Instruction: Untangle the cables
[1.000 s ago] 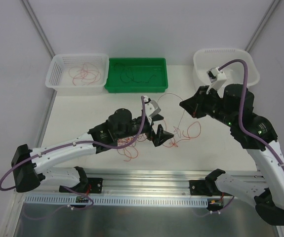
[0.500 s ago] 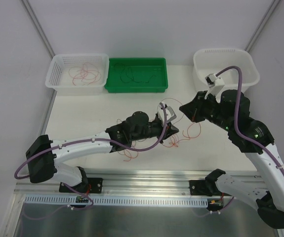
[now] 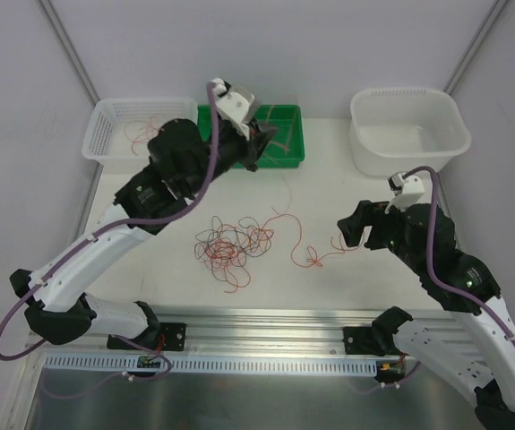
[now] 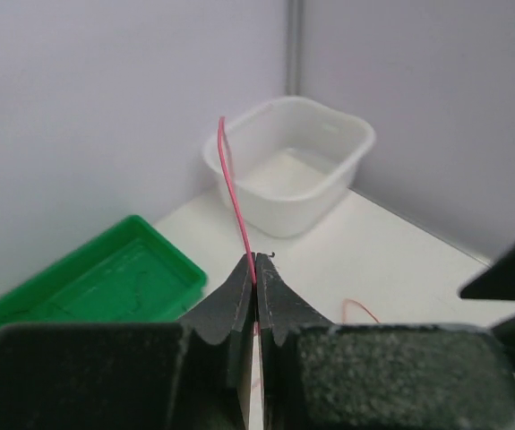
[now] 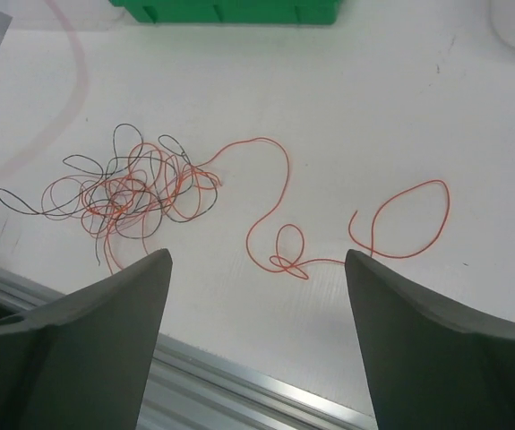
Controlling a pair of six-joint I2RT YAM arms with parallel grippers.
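Left gripper (image 4: 255, 271) pinched tight on one pink-red wire (image 4: 232, 188), high up near green tray (image 3: 286, 160). Right gripper (image 5: 257, 296) spread wide, empty. Cables (image 3: 232, 244) tangled loosely mid-worktop (image 3: 373, 193).

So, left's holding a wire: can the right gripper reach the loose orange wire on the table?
Probably yes: the right gripper hangs open over the orange wire, whose loops lie clear of the tangle.
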